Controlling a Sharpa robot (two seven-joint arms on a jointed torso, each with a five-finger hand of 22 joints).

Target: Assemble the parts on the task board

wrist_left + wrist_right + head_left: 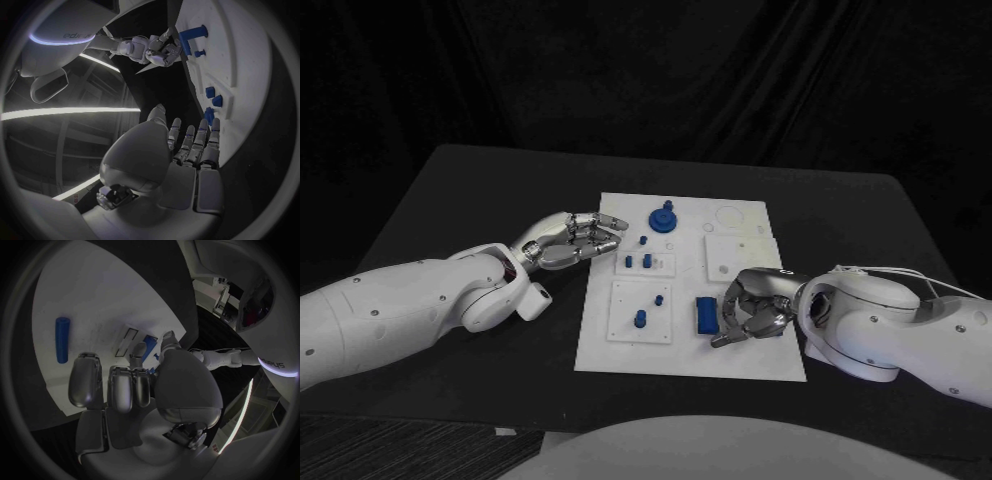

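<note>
beside right hand [750, 312], upright-lying blue bar [708, 315]

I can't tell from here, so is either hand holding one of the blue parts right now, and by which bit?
Nothing is held. The left hand rests at the task board edge with nothing in its fingers; the right hand sits curled beside the blue cylinder, not gripping it.

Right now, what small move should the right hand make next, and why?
Probably close the right hand on the blue cylinder: the cylinder lies loose on the task board right beside the hand's fingers, and the hand holds nothing.
</note>
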